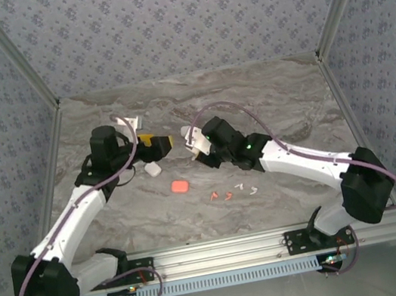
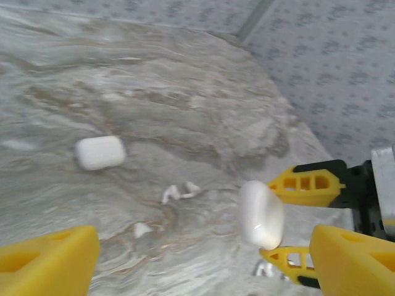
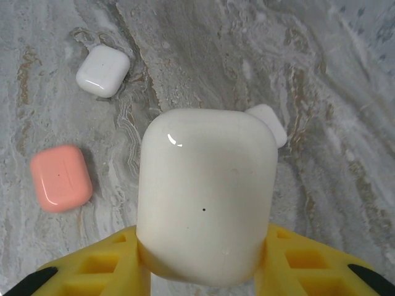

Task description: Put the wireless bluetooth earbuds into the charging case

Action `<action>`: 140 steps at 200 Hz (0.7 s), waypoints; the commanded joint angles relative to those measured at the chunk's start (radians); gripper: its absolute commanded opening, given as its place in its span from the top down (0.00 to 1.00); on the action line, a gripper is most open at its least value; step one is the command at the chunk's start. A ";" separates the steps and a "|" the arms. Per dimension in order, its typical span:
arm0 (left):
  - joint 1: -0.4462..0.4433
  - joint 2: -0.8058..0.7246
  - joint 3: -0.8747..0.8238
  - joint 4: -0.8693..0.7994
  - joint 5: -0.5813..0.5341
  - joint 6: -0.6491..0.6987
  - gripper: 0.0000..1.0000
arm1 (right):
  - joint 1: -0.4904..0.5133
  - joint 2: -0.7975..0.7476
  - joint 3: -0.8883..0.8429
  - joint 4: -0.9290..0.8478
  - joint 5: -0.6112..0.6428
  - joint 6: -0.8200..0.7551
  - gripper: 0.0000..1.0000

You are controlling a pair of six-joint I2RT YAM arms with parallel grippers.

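Note:
My right gripper [image 3: 203, 250] is shut on a white charging case [image 3: 207, 194] and holds it upright above the table, its yellow fingers [image 3: 92, 265] clamping the case's lower sides. From the left wrist, the same case [image 2: 261, 213] hangs between the right arm's yellow fingers [image 2: 305, 182]. My left gripper [image 2: 203, 262] stands open close beside it with nothing between its fingers. From above, the two grippers [image 1: 161, 145] [image 1: 192, 145] face each other mid-table. Tiny white earbuds [image 1: 253, 189] and orange-red ones [image 1: 220, 196] lie nearer the front. More white earbuds [image 2: 179, 192] lie on the marble.
A second white case [image 1: 153, 169] [image 3: 103, 71] and a salmon-pink case [image 1: 179, 186] [image 3: 60, 177] lie closed on the marble table [image 1: 266, 98]. A small white piece [image 3: 271, 123] peeks out behind the held case. Patterned walls enclose the table on three sides.

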 commanded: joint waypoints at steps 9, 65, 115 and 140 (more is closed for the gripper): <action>0.001 0.082 0.056 0.079 0.238 -0.041 0.15 | 0.018 -0.065 -0.023 0.066 0.037 -0.092 0.59; -0.034 0.188 0.088 0.117 0.368 -0.080 0.18 | 0.026 -0.110 -0.031 0.074 0.016 -0.102 0.58; -0.086 0.251 0.125 0.130 0.382 -0.089 0.26 | 0.032 -0.111 -0.021 0.077 0.013 -0.102 0.58; -0.100 0.271 0.139 0.128 0.399 -0.089 0.37 | 0.031 -0.111 -0.020 0.077 0.018 -0.099 0.58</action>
